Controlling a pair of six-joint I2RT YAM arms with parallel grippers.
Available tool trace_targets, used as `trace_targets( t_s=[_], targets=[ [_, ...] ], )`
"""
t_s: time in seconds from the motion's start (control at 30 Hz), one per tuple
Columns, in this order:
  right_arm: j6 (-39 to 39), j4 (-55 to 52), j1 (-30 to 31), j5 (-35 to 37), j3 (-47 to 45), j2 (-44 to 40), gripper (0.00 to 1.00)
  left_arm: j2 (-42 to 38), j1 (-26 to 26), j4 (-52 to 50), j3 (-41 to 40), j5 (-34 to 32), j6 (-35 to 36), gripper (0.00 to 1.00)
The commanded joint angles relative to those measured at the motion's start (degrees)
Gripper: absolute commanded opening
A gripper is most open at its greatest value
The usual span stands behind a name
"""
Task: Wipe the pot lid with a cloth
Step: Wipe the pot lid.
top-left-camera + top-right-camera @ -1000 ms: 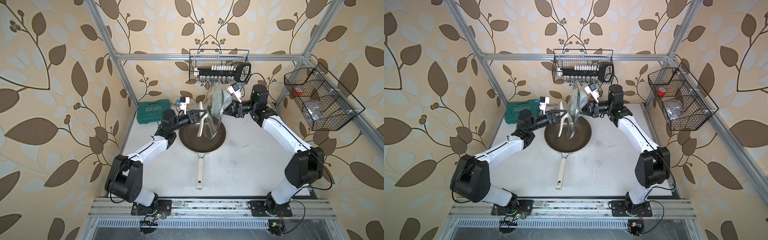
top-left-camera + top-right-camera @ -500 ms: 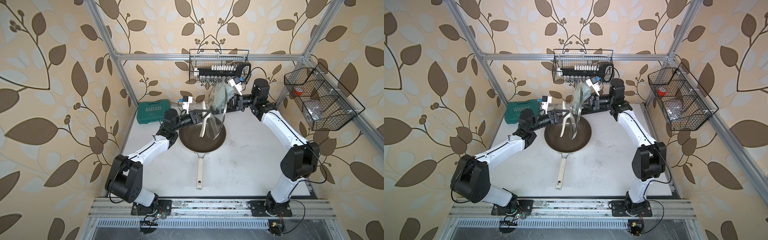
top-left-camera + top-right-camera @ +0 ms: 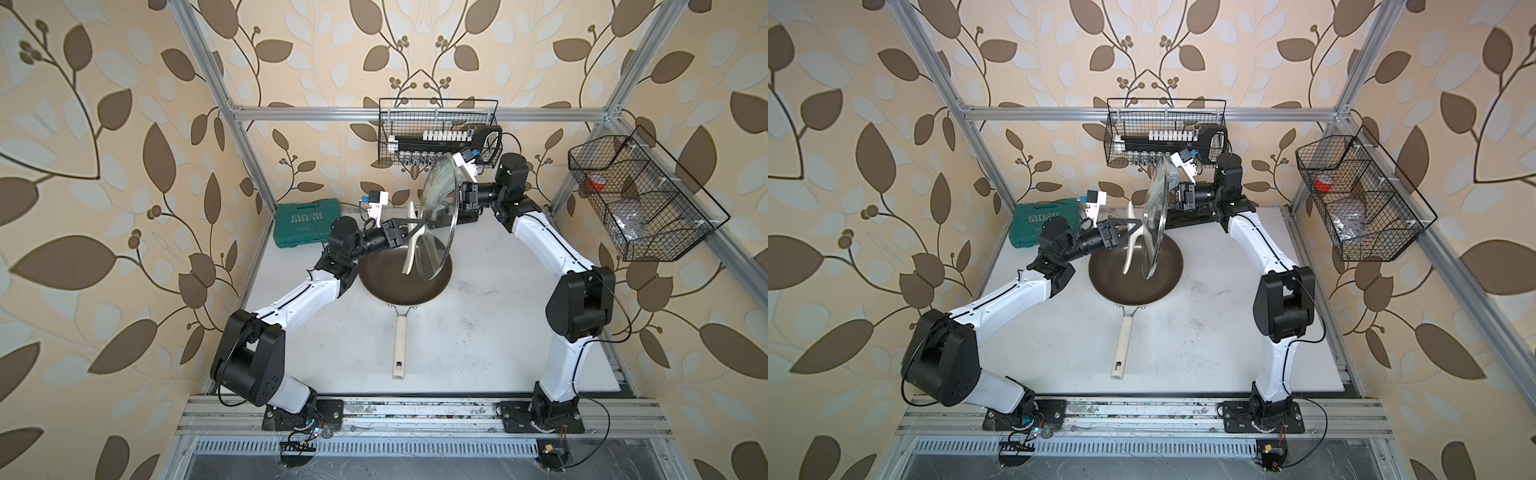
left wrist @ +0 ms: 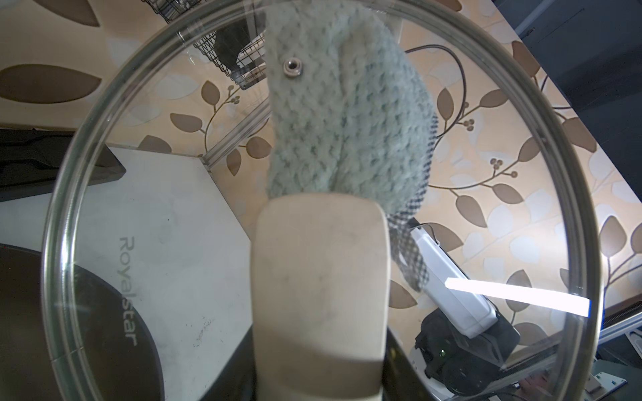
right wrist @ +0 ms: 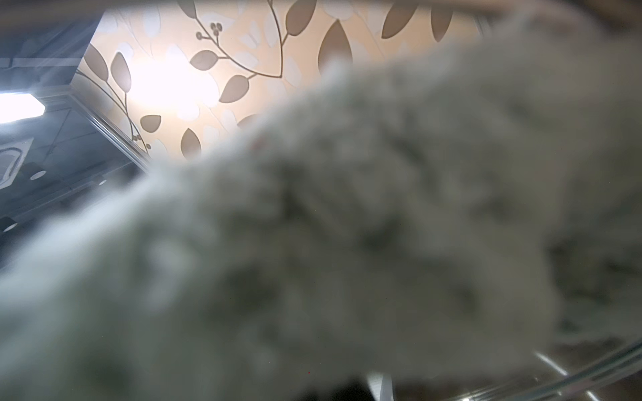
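The pot lid (image 3: 441,232) (image 3: 1152,241) stands on edge in the air over a frying pan, in both top views. My left gripper (image 3: 409,230) (image 3: 1128,232) is shut on its cream handle (image 3: 410,253) (image 4: 319,277). In the left wrist view the clear glass (image 4: 166,215) fills the frame. The mint-green cloth (image 4: 347,114) (image 3: 440,187) is pressed against the lid's far face, near its back rim. My right gripper (image 3: 460,195) (image 3: 1177,195) is shut on the cloth (image 5: 347,225), which blurs and hides its fingers in the right wrist view.
A dark brown frying pan (image 3: 405,286) with a cream stick handle (image 3: 400,345) lies on the white table below the lid. A green tool case (image 3: 305,222) sits at the back left. Wire baskets hang on the back wall (image 3: 438,137) and the right wall (image 3: 636,199).
My right gripper has slid the cloth across the lid's far face toward the back rim. The left gripper and the lid have hardly moved.
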Motion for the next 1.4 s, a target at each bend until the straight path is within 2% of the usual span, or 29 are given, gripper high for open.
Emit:
trace_targets(
  t_s=[0.0,0.53,0.87,1.2,1.37],
  targets=[
    [2.59,3.84,0.31,0.40,1.26,1.83,0.00,-5.93,-0.83,13.34,7.13,1.00,1.88,0.00],
    [0.45,5.03,2.22,0.31,-6.75,1.41,0.00,-5.90,-0.79,14.94,8.21,0.42,1.85,0.00],
    [-5.41,1.53,3.34,-0.81,-14.64,-1.30,0.00,-6.49,-0.77,13.63,8.40,0.06,3.37,0.00],
    [-16.87,-11.32,5.08,-3.56,-21.42,-7.83,0.00,-5.96,-0.77,14.10,8.68,-0.88,4.03,0.00],
    [-28.88,-26.66,5.77,-5.41,-22.36,-11.13,0.00,-5.52,-0.60,14.51,8.74,-1.80,4.30,0.00]
  ],
)
